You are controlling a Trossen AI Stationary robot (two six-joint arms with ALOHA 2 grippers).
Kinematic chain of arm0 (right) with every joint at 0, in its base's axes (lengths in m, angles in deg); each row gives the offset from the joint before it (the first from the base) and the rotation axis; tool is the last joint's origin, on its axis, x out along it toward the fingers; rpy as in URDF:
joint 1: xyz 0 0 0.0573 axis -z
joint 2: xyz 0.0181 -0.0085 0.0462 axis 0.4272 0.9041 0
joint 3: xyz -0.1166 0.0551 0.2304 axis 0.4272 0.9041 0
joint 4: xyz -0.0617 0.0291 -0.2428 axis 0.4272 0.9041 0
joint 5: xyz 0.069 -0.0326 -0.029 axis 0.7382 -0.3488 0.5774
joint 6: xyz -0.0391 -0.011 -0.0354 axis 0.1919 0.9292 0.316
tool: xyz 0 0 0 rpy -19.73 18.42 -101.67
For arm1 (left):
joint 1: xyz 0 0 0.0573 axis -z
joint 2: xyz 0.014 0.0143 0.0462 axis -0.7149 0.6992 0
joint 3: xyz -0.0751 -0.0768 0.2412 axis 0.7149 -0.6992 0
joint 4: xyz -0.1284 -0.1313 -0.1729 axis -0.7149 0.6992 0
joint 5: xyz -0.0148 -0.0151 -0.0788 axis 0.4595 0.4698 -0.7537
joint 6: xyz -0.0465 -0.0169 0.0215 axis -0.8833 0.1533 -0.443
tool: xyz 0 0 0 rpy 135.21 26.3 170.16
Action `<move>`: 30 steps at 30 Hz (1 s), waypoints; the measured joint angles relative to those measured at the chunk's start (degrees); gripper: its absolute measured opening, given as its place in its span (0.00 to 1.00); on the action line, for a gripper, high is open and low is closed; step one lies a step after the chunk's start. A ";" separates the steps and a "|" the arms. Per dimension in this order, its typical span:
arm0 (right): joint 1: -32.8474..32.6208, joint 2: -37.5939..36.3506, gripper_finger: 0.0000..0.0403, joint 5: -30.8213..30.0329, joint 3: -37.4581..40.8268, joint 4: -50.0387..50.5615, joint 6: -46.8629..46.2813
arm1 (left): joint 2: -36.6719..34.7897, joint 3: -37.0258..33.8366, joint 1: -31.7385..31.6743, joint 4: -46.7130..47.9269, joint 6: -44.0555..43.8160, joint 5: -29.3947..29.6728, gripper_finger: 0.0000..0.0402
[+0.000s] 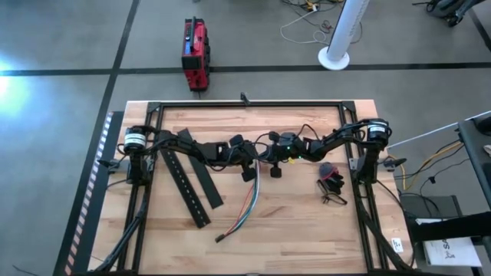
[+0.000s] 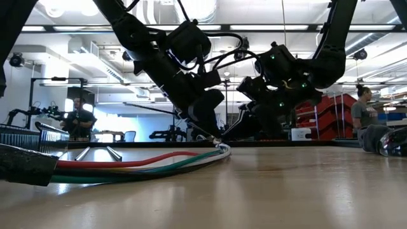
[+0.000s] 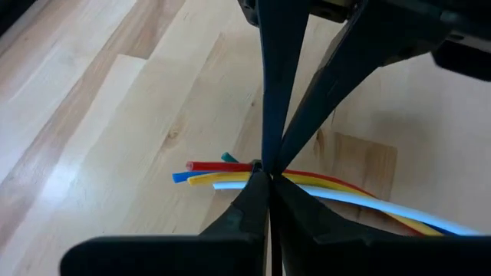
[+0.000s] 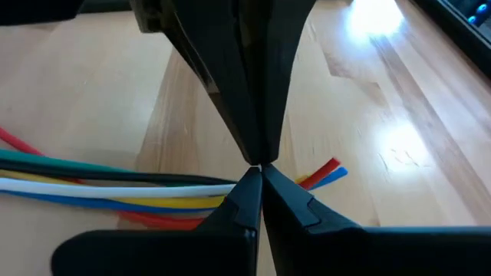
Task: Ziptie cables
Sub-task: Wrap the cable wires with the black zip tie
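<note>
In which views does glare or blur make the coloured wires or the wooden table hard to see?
Right wrist view: bright glare patches on the pale wooden table, while the bundle of thin coloured wires stays clear. Low view: the near end of the wires is blurred, and bright windows leave the arms as silhouettes. Left wrist view: even light, wire tips sharp. High view: mild glare at the floor's left edge.

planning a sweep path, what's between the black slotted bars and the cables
Nothing but bare wooden table. The high view shows the black slotted bars lying apart from the cables, with only wood in the stretch between them.
</note>
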 joint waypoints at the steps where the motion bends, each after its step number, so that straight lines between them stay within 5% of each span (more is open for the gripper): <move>1: -0.02 0.00 0.00 -0.47 -0.02 0.23 0.23 | 0.00 0.00 -0.01 -0.11 -0.17 -0.40 0.00; 30: 0.22 0.11 0.00 -2.88 0.07 2.33 0.22 | 0.00 0.02 0.62 -2.67 -0.83 -1.07 0.00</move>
